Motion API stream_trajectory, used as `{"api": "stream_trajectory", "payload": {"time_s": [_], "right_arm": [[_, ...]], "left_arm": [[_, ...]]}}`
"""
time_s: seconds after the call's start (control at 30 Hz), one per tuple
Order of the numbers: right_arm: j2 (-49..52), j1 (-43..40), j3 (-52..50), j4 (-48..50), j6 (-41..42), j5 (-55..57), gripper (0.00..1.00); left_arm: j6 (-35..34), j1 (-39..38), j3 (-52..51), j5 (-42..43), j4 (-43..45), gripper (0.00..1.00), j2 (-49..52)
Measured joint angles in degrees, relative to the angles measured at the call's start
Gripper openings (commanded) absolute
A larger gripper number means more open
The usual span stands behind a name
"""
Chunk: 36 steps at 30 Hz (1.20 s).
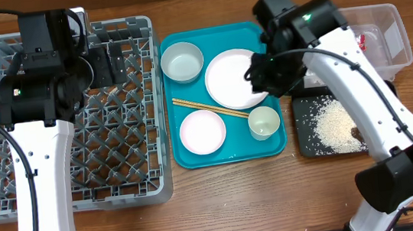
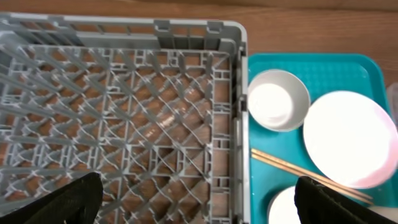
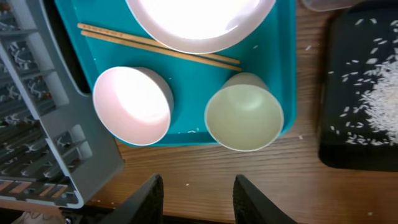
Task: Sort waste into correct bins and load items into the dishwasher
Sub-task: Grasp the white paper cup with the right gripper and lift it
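Note:
On the teal tray (image 1: 233,149) lie a white plate (image 1: 232,80), a pale grey bowl (image 1: 182,62), a pinkish bowl (image 1: 202,131), a small cup (image 1: 264,122) and wooden chopsticks (image 1: 210,108). The grey dish rack (image 1: 69,201) stands at the left with nothing in it. Above its far right part hangs my left gripper (image 2: 199,205), open wide. My right gripper (image 3: 199,202) is open and holds nothing; from overhead it hovers at the plate's right edge (image 1: 270,74). Rice (image 1: 336,123) and a brown lump (image 1: 356,132) lie in the black tray (image 1: 303,109). A red wrapper (image 1: 364,40) sits in the clear tub (image 1: 399,41).
Bare wooden table runs along the front. The rack (image 3: 37,124) stands right up against the teal tray. The black tray (image 3: 336,149) sits close to the teal tray's right side, near the cup (image 3: 244,117).

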Motion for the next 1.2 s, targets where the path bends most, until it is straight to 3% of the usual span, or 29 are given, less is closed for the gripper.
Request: {"api": "stream_trajectory", "payload": {"time_s": [0.1,0.17,0.2,0.23,0.4,0.6,1.0,1.2], "right_arm": [[-0.02,-0.96,0.00,-0.02,-1.31,-0.31,0.41],[-0.11,-1.49,0.00,0.68,-1.55,-0.46,0.63],[-0.13,-1.73,0.00,1.18,-1.90,-0.48,0.71],[-0.22,-2.10,0.00,1.75,-2.19,-0.50,0.72],[-0.39,-3.48,0.00,3.56,-2.93,-0.46,0.67],[-0.79,-6.73,0.00,5.18,-3.06,-0.66,0.65],[-6.34,-16.31,0.44,2.56,-3.65,-0.66,0.69],[-6.45,-16.31,0.44,2.45,-4.11,-0.68,0.70]], "left_arm": [[-0.70,0.00,0.00,2.84,-2.58,1.00,0.00],[-1.14,0.00,0.00,5.42,-3.43,1.00,0.00],[-1.29,0.00,0.00,6.73,-3.50,1.00,0.00],[-1.33,-0.02,0.00,8.61,-3.54,1.00,0.00],[-1.53,-0.44,0.00,17.92,-3.80,0.99,0.63],[-4.42,-5.29,-0.13,22.71,-3.82,0.89,4.76],[-12.46,-24.11,-1.03,21.77,0.35,0.83,20.24],[-16.48,-30.47,-1.09,18.64,4.37,0.72,25.42]]}}
